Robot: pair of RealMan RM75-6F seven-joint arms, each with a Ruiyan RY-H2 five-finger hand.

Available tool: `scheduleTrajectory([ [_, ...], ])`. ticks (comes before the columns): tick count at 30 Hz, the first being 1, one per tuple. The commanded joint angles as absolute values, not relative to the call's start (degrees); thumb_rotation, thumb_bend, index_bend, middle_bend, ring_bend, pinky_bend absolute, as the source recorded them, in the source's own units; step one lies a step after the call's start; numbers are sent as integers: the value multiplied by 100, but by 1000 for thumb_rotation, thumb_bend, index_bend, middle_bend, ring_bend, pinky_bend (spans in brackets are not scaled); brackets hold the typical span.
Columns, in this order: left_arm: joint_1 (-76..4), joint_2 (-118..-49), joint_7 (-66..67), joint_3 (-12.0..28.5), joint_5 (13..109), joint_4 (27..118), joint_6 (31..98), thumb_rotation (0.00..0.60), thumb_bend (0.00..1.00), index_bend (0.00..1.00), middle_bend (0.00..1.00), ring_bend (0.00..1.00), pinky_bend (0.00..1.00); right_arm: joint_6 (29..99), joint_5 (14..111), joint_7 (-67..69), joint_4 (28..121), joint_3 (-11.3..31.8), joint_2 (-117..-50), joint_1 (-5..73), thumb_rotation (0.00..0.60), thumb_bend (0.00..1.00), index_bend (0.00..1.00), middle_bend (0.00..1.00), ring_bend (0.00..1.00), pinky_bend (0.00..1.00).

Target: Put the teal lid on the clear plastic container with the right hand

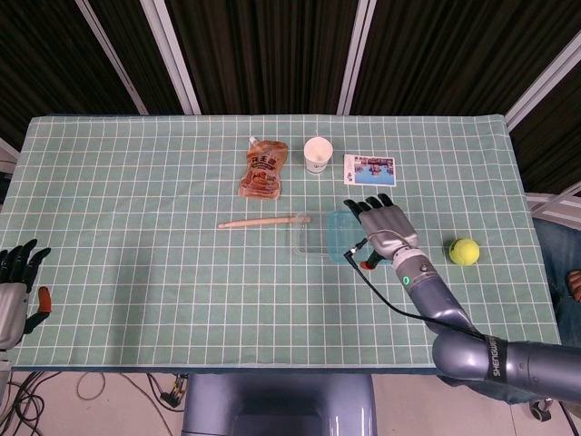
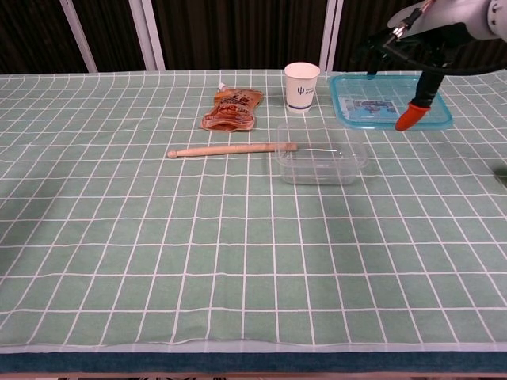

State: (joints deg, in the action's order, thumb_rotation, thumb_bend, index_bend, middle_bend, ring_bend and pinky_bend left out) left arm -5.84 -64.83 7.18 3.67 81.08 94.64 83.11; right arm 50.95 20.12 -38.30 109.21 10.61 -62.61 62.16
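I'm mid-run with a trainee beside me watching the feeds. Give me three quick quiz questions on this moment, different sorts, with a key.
1. True or false: the teal lid already sits on the clear container.
2. Which hand holds the lid: A left hand, B right hand?
3. Fill in: the wooden stick lies beside the container, and behind it stand a pouch and a paper ____.

Key: 1 false; 2 B; 3 cup.

Teal lid [image 2: 390,111]; clear container [image 2: 321,163]; green white-gridded tablecloth [image 2: 158,237]; yellow-green ball [image 1: 464,251]; white cup [image 2: 301,85].
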Motion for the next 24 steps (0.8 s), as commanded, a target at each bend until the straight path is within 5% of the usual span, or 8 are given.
scheduleTrajectory([
  [1, -584, -6480, 717, 365, 8104, 9469, 8307, 600, 657, 111, 0, 0, 0, 5048, 1662, -4009, 10685, 1041, -6480, 6498, 600, 193, 66, 448, 108, 0],
  [24, -584, -6470, 707, 369, 8050, 9462, 8288, 600, 657, 111, 0, 0, 0, 5010, 650, -4223, 9645, 916, -7542, 7401, 600, 192, 66, 450, 109, 0],
])
